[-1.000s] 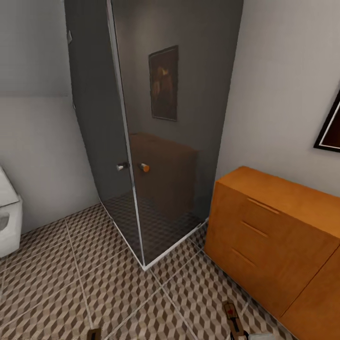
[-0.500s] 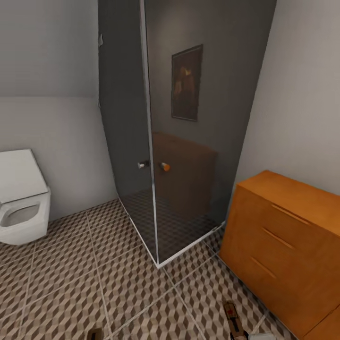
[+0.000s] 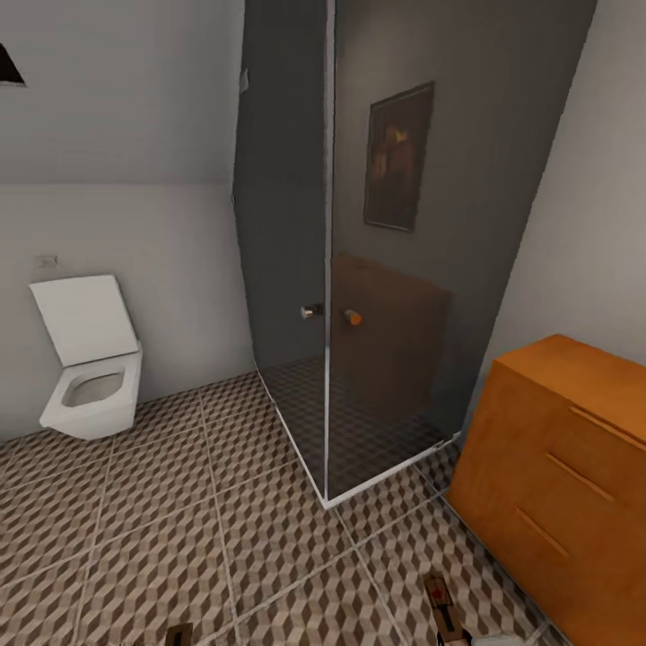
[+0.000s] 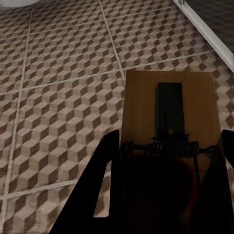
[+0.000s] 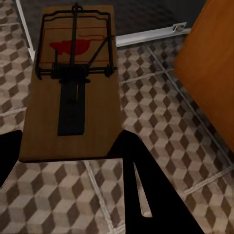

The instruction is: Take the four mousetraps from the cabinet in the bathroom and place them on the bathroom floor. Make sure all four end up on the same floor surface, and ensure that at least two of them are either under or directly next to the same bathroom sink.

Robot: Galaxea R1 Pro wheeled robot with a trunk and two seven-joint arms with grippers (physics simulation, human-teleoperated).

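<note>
My left gripper (image 4: 165,151) is shut on a brown wooden mousetrap (image 4: 168,112), whose board and dark spring sit between the two black fingers (image 4: 105,170) above the bathroom floor (image 4: 58,97). My right gripper (image 5: 68,151) is shut on a second mousetrap (image 5: 73,87) with dark wire and a red mark. In the head view that trap's tip (image 3: 440,603) pokes up at the bottom edge, and the left one's tip (image 3: 179,635) shows at the bottom left. The cube-patterned floor (image 3: 179,520) spreads ahead. The bathroom sink is out of view.
A smoked-glass shower cabin (image 3: 377,269) with a white sill stands straight ahead. To the right is an orange wooden cabinet (image 3: 565,475) with slot-handled drawers. A white wall-hung toilet (image 3: 90,377) with its lid up is at the left wall.
The camera has swung left: the shower and the orange cabinet slid right in the picture and the toilet came fully into view. Both traps stay held.
</note>
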